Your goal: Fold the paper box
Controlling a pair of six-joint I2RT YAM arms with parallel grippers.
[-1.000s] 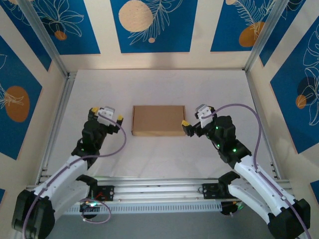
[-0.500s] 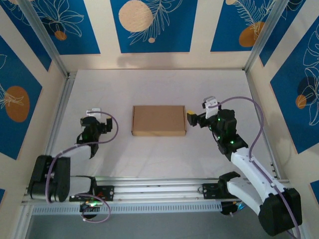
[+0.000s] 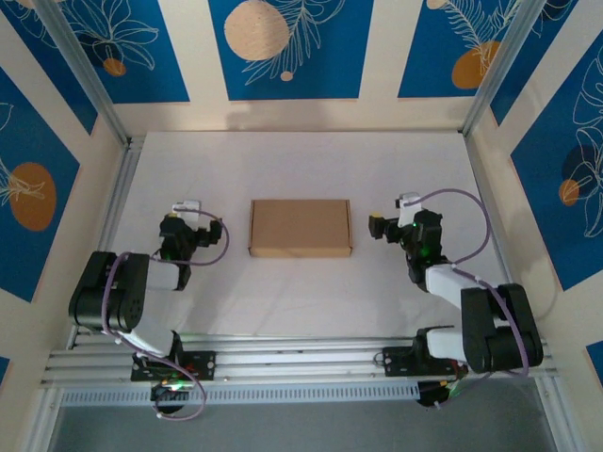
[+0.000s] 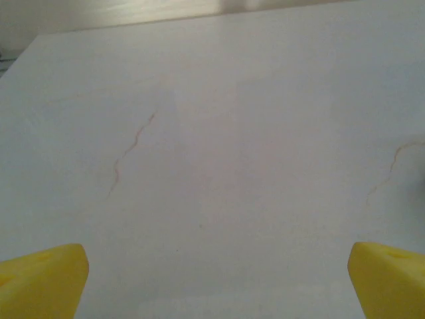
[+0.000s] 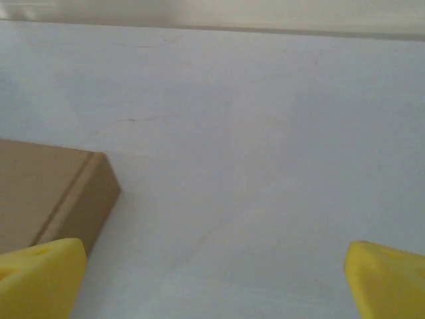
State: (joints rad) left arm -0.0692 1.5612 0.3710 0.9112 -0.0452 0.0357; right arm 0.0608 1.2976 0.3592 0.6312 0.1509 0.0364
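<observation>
I see the box (image 3: pixel 301 227) lying closed and flat mid-counter (image 3: pixel 283 160), so I judge the folding finished. Left gripper (image 4: pixel 214 282) and right gripper (image 5: pixel 214 282) sit spread and empty either side.

In the left wrist view the left tool (image 4: pixel 216 282) is cut off by the bottom edge — just the ends of its yellow fingertips (image 4: pixel 40 276) poke in at the two lower corners, set wide apart. The far edge of the desk (image 4: pixel 232 133) is blurred there. In the right wrist view the right tool (image 5: pixel 216 279) is cropped the same way. One of its yellow fingertips (image 5: pixel 40 276) covers part of the box (image 5: pixel 46 193), which also runs off the left edge — one corner with a bit of top and side remains. From above, the box's flaps and creases are too small to make out, and so are both tools' jaws.
</observation>
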